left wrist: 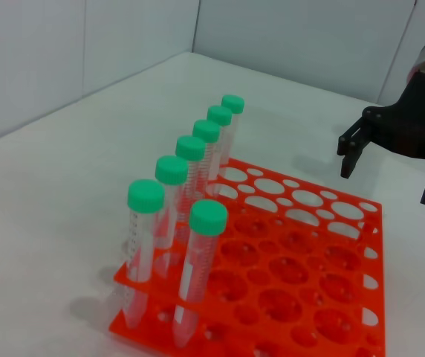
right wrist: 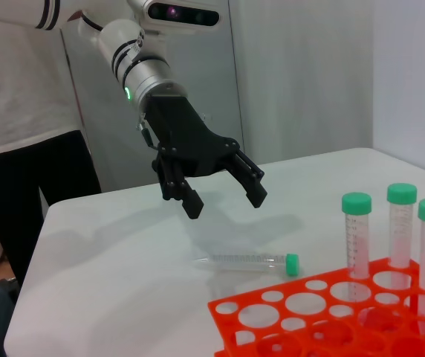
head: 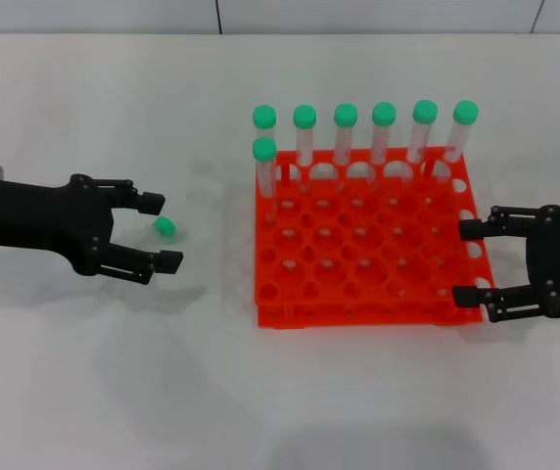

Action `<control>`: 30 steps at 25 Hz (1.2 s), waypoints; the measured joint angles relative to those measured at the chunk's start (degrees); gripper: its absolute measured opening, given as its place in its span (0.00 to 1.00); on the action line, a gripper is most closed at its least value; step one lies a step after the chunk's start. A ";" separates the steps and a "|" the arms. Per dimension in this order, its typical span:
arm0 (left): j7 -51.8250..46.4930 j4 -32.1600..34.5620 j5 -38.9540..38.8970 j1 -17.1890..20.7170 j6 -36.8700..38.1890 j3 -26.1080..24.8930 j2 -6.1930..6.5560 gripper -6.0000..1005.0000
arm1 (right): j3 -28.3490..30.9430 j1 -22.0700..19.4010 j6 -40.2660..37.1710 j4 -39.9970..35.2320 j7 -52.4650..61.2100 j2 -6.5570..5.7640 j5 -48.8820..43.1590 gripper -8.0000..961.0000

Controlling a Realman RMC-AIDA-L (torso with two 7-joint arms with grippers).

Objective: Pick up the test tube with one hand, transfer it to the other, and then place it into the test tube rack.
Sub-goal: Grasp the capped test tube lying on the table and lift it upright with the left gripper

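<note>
A matte white bench (head: 84, 392) meets pale wall panels (left wrist: 86, 52) behind. On it stands the test tube rack (head: 363, 245), glossy orange-red plastic, square, two-tiered and pierced with round holes, holding seven upright clear tubes (head: 304, 137) with green screw caps. The left hand (head: 158, 233), black and angular on a silver arm with a green ring light, hovers open over the test tube (right wrist: 250, 262), which lies flat on the bench left of the rack. The right hand (head: 468, 261), black, hangs open beside the rack's right edge.
</note>
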 joint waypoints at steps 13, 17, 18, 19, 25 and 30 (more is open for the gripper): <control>-0.03 0.25 0.02 0.26 0.01 0.00 0.00 0.89 | 0.00 -0.02 -0.10 -0.08 0.00 0.50 0.02 0.85; -5.01 4.87 -0.14 1.03 1.24 0.00 -0.63 0.89 | 0.58 -0.33 -0.13 -0.11 -0.01 0.71 0.11 0.85; -7.79 7.31 -0.13 1.58 1.68 0.02 -1.13 0.89 | 0.90 -0.45 -0.14 -0.18 -0.09 0.79 0.12 0.85; -10.67 10.11 -0.12 2.10 1.98 0.02 -1.59 0.89 | 1.26 -0.62 -0.15 -0.25 -0.20 0.93 0.12 0.85; -29.20 23.37 5.31 2.76 6.75 0.43 -2.92 0.89 | 3.73 -1.58 -0.11 -1.44 -0.79 1.75 0.17 0.85; -43.90 27.07 12.73 -0.35 9.88 0.47 -2.27 0.89 | 4.42 -1.68 -0.07 -1.63 -2.20 2.09 0.19 0.85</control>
